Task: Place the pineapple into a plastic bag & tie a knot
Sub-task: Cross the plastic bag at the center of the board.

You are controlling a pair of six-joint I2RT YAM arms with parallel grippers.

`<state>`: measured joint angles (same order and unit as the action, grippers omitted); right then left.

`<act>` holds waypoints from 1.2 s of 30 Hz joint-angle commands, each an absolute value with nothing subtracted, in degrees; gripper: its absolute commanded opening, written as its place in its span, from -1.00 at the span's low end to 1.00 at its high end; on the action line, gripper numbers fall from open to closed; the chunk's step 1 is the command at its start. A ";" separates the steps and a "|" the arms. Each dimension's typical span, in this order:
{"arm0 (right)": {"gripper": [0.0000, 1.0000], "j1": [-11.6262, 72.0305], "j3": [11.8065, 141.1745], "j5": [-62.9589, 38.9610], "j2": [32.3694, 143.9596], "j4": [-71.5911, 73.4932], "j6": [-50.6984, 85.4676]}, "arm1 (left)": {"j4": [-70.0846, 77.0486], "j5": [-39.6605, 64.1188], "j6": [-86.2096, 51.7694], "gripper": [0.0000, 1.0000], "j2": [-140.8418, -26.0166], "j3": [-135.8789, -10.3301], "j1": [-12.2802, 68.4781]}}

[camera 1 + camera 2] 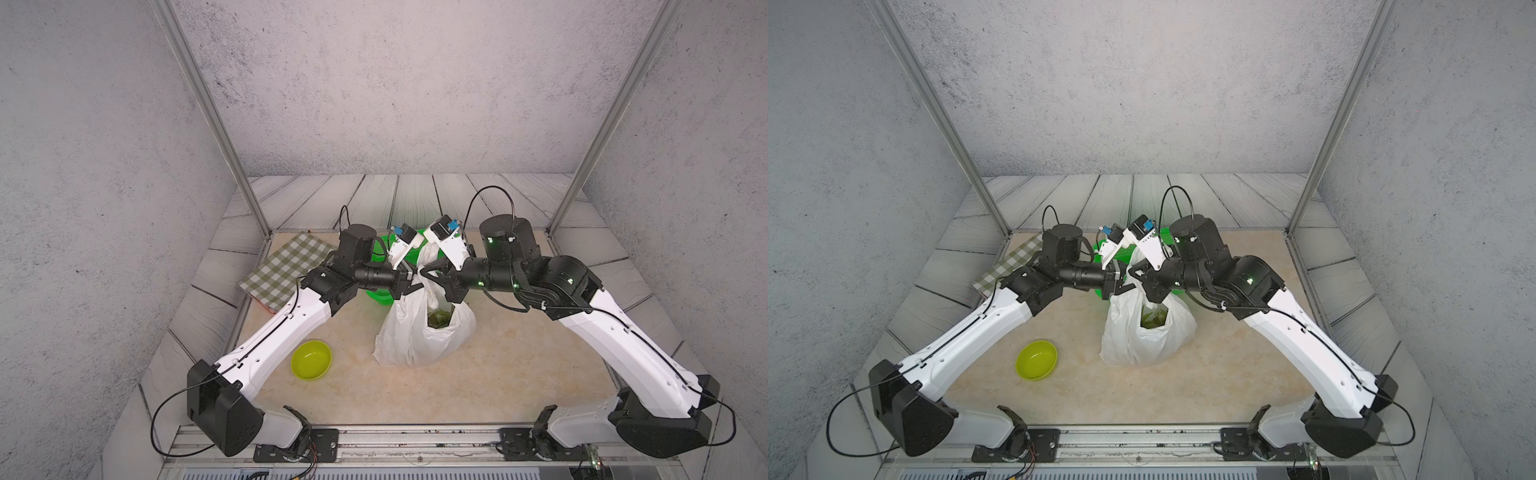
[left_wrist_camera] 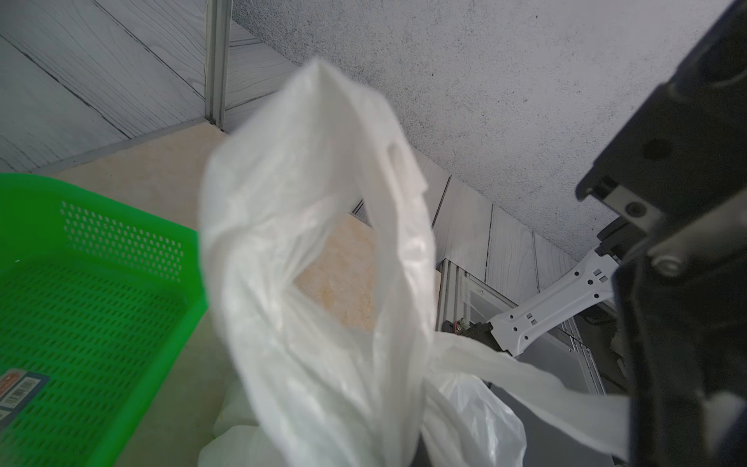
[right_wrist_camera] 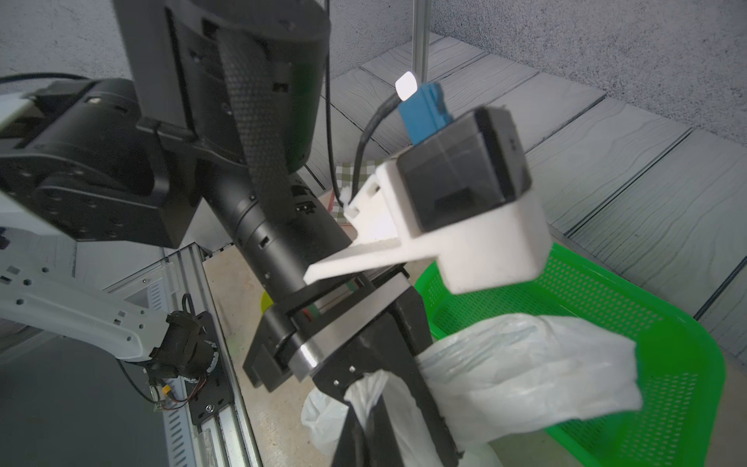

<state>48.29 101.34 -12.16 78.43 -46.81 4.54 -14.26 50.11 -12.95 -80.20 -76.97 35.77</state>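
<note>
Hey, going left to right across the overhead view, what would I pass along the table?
Left arm's base → bowl → plastic bag → right arm's base. The checked cloth overlaps the bowl's span and the basket overlaps the bag's, so both are left out.

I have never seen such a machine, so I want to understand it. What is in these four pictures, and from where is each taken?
These are two robot arms at one table. Two pictures look down from a camera above; the two close ones come from cameras on the arms' wrists. Each arm ends in a gripper, a two-finger clamp. The left gripper and the right gripper are both shut on handle strips of the white plastic bag, which stands below them with something green inside. Also on the table: a lime-green bowl, a green perforated basket and a checked cloth.
</note>
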 commanded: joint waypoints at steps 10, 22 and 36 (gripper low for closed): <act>-1.00 48.17 88.85 -5.51 73.85 -34.72 19.34 | -8.51 49.06 -14.59 -1.00 -80.66 -74.24 38.85; -1.00 47.57 91.99 -9.33 72.34 -39.27 17.05 | -23.15 48.78 -6.40 -0.87 -80.02 -77.97 38.84; -1.00 47.49 94.33 -10.99 73.30 -40.95 15.83 | -32.24 48.94 -2.40 -0.52 -79.03 -83.05 38.76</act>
<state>47.66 92.62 -10.41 73.78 -39.88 16.67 -28.29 48.01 -4.69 -80.38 -80.71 38.44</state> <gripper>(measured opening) 0.042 0.234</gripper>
